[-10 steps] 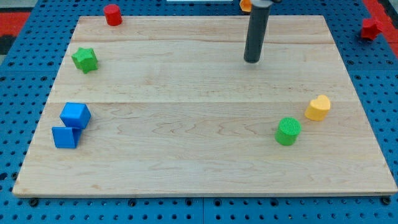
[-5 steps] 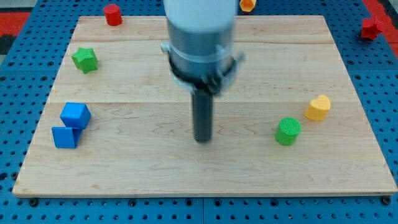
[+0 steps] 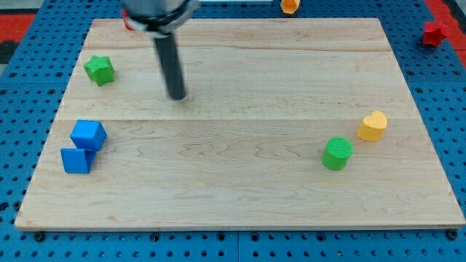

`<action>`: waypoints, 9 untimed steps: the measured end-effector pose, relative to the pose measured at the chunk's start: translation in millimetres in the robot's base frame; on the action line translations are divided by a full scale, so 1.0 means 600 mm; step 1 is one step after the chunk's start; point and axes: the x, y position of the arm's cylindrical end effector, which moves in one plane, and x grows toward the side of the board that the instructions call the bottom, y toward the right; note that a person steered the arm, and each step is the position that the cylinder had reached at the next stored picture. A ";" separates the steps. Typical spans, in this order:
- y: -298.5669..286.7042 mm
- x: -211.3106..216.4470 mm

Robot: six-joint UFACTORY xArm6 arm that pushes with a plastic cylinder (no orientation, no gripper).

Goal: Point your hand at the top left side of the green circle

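The green circle is a ribbed green cylinder at the view's right, low on the wooden board. My tip rests on the board in the upper left-centre, far to the left of and above the green circle. The dark rod rises from the tip to the arm's grey body at the view's top. A yellow heart-shaped block sits just up and right of the green circle.
A green star block lies left of my tip. A blue cube and a blue triangular block touch at the left edge. A red block is partly hidden behind the arm. An orange block and a red block lie off the board.
My tip swung from the upper right-centre down to mid-board, then up and left to its place near the green star. No block has moved.
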 end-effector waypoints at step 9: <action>0.160 0.117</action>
